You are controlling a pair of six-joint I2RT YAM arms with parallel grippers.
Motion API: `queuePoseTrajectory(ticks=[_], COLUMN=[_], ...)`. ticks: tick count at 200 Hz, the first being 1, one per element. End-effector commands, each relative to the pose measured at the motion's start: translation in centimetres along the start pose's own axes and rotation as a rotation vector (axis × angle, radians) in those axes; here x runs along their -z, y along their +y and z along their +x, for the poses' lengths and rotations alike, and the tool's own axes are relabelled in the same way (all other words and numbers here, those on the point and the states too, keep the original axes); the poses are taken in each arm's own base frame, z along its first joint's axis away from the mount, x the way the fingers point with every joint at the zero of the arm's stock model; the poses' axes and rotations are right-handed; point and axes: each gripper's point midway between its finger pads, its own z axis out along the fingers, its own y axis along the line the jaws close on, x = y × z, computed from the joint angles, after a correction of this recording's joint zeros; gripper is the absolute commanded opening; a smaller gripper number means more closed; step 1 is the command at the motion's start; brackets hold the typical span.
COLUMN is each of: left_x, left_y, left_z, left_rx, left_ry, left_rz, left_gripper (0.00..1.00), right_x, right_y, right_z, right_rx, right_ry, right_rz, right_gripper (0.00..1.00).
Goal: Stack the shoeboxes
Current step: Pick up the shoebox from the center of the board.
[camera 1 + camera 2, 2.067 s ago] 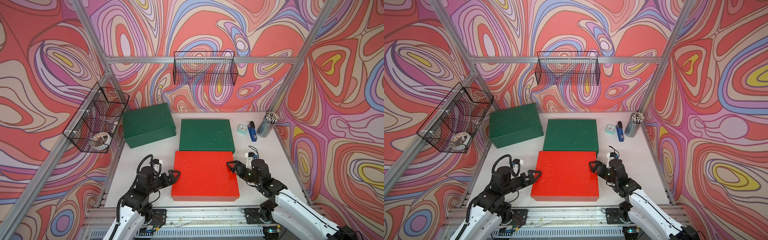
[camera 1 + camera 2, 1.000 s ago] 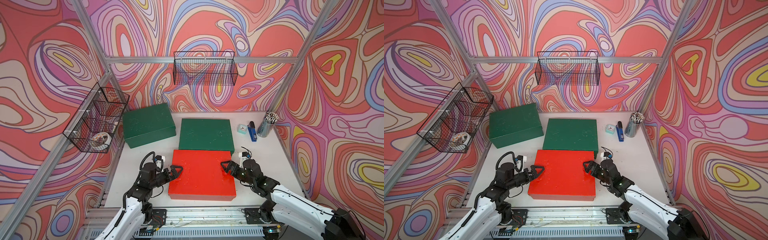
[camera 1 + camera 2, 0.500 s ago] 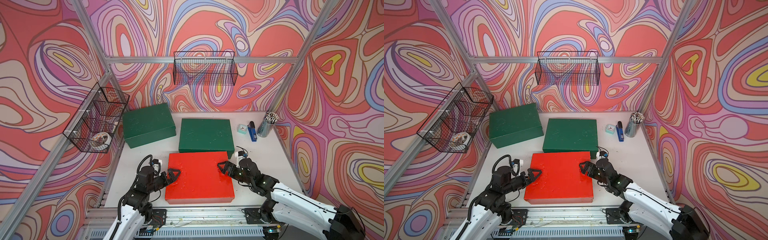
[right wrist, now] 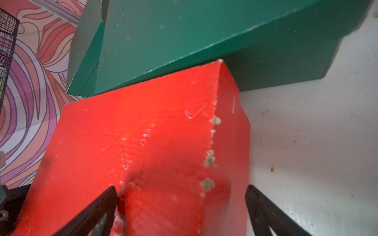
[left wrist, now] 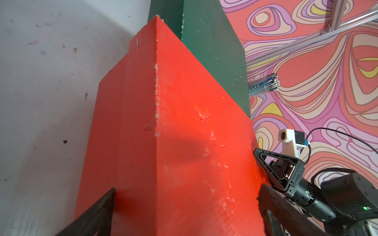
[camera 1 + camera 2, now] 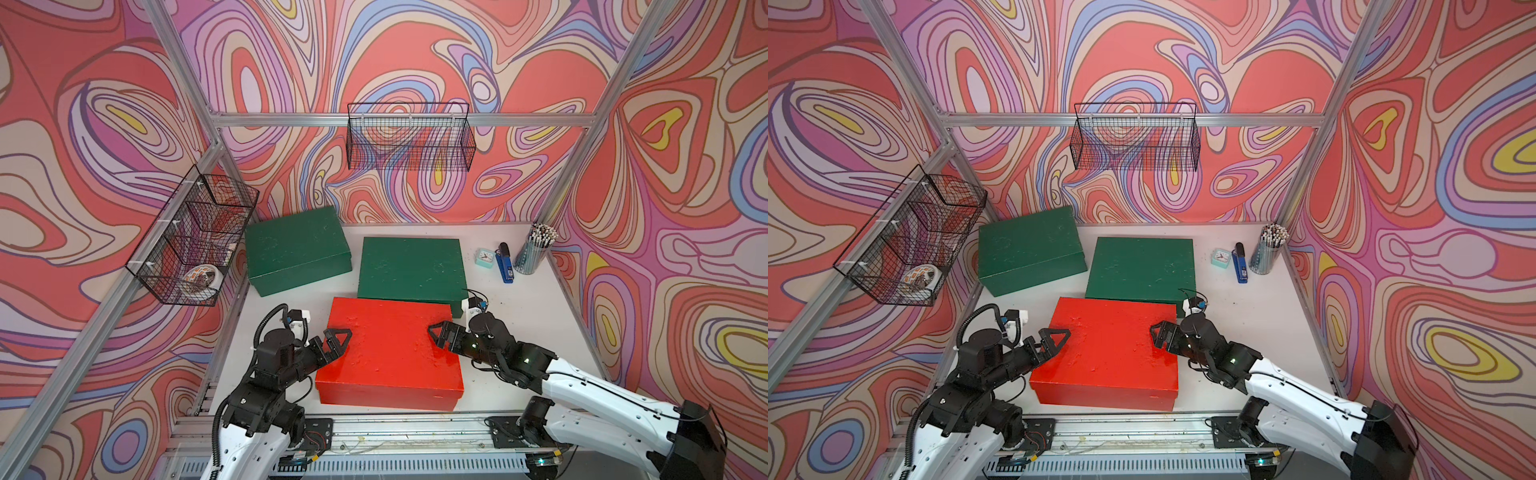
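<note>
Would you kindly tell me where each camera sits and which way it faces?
Both top views: high at the front, facing down toward the back wall; left gripper, right gripper, red box, left green box, middle green box show.
Left wrist: on the left arm, facing across the red box toward the right gripper; own fingers show.
Right wrist: on the right arm, facing over the red box toward the middle green box; own fingers show.
Shared: both wrist views show red box and middle green box.

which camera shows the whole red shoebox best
A top view: the red shoebox shows whole, lid and front wall, between the left gripper and right gripper. Each wrist view shows only one end up close, straddled by open jaws.
</note>
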Motion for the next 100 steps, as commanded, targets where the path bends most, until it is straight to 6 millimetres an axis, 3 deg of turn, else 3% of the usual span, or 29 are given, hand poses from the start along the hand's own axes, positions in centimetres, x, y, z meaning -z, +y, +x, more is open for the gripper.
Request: queuePoseTrajectory(ticks=[1, 61, 100], left_x=[2.5, 4.7, 3.8], left_y=[-7.4, -11.5, -13.1], left_z=[1.0, -1.2, -2.8], left_rx=[-0.05, -0.085, -0.068], left_ry=[0.117, 0.059, 0.043], left_rz=[0.275, 0.35, 0.382], left_gripper=[1.0, 1.0, 1.0], right_x=[0.9, 2.2, 2.4], right_y=[5.8, 11.1, 14.0], right_z=[-0.9, -2.9, -5.1], right_rx=[0.021, 0.091, 0.136], right_ry=[-0.006, -0.038, -0.077], right_rz=[-0.168, -0.223, -0.23], right_gripper=[0.98, 0.98, 0.98])
